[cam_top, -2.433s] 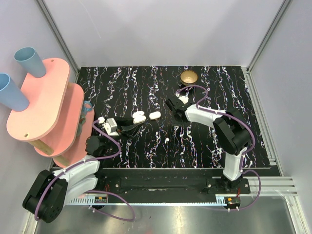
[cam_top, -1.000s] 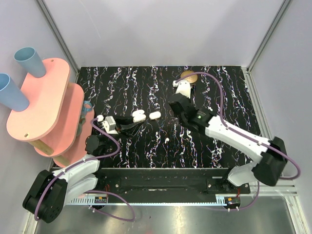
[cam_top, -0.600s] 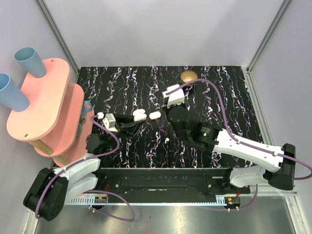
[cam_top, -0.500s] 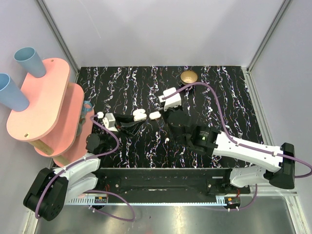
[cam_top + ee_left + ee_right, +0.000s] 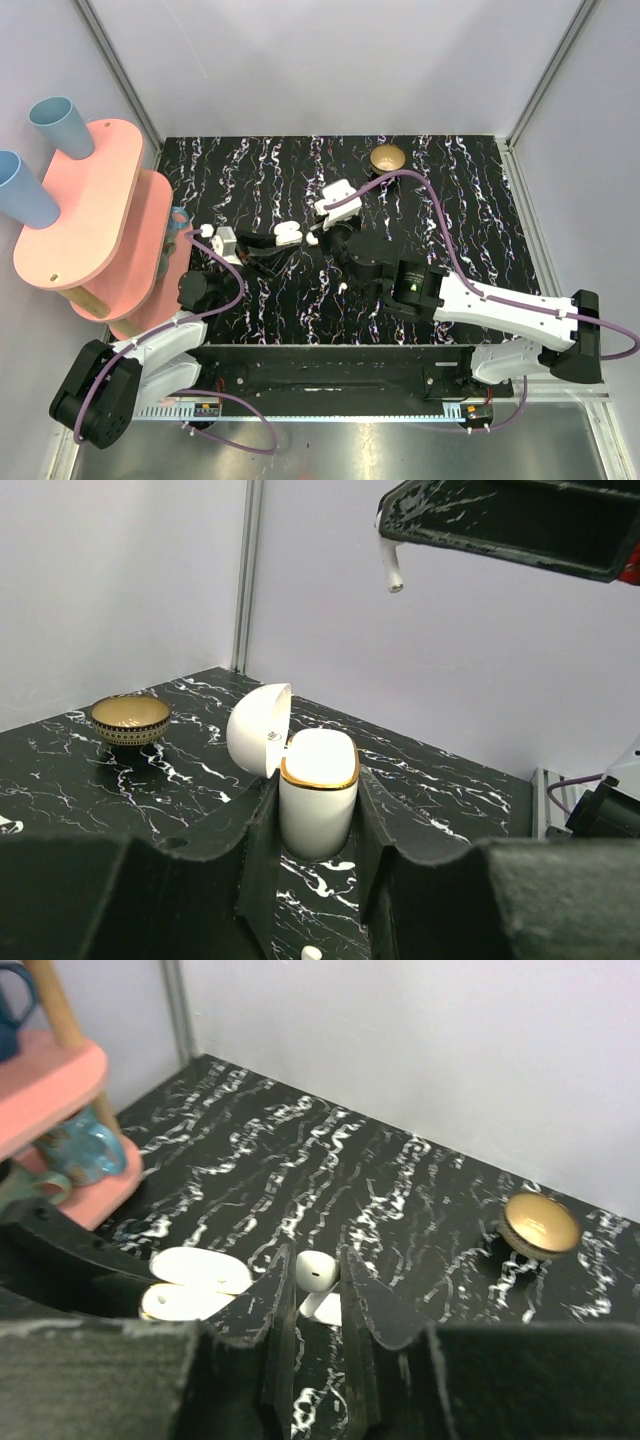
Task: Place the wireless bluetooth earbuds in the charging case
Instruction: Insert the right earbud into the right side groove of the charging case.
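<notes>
Right fingers (image 5: 372, 1320) pinch an earbud (image 5: 393, 565) above and just beside the charging case (image 5: 318, 790), which the left fingers (image 5: 258, 850) clamp upright at mid-desk. The smart play is to line the stem over a socket, drop straight down, and release only when seated. The case is glossy white and gold-rimmed with its lid flipped back, and a second earbud (image 5: 342, 285) lies loose on the desk (image 5: 450, 200) nearby.

Looked like a lab test cell I was working in: plain pale wall panels (image 5: 330, 60) on aluminium posts (image 5: 118, 68) boxed in the black marbled tabletop (image 5: 250, 180), a metal rail (image 5: 340, 408) ran along the near edge, pink shelf (image 5: 90, 200) on the left.
</notes>
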Controlling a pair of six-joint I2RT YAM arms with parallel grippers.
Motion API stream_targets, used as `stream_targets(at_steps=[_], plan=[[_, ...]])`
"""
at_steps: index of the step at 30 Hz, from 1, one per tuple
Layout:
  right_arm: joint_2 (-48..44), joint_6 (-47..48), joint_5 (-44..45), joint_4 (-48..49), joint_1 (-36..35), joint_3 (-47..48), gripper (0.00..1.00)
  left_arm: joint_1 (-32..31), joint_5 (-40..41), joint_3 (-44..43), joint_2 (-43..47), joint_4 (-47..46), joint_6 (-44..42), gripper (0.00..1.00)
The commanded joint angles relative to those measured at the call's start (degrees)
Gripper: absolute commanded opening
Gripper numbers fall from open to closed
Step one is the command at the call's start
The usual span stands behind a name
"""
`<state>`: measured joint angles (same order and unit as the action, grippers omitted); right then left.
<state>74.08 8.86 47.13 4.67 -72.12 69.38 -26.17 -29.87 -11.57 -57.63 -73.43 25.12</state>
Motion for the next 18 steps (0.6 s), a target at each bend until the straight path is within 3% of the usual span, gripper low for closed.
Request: stream_targets(at_steps=[1,7,18], plan=[[0.18,-4.38,-7.31,0.7,-0.48,3.39,0.0,0.16,1.92,-2.49,-0.12,-21.93,1.24,0.0],[1.85,-3.77,-10.04,0.52,-0.66,3.39,0.0,0.16,2.97,-2.14,0.32,-21.93,1.59,0.0],[6.68,1.59,-2.58,5.0,-2.59,3.3,0.0,-0.02,4.55,-1.7,1.2,-21.93,1.24,0.0]])
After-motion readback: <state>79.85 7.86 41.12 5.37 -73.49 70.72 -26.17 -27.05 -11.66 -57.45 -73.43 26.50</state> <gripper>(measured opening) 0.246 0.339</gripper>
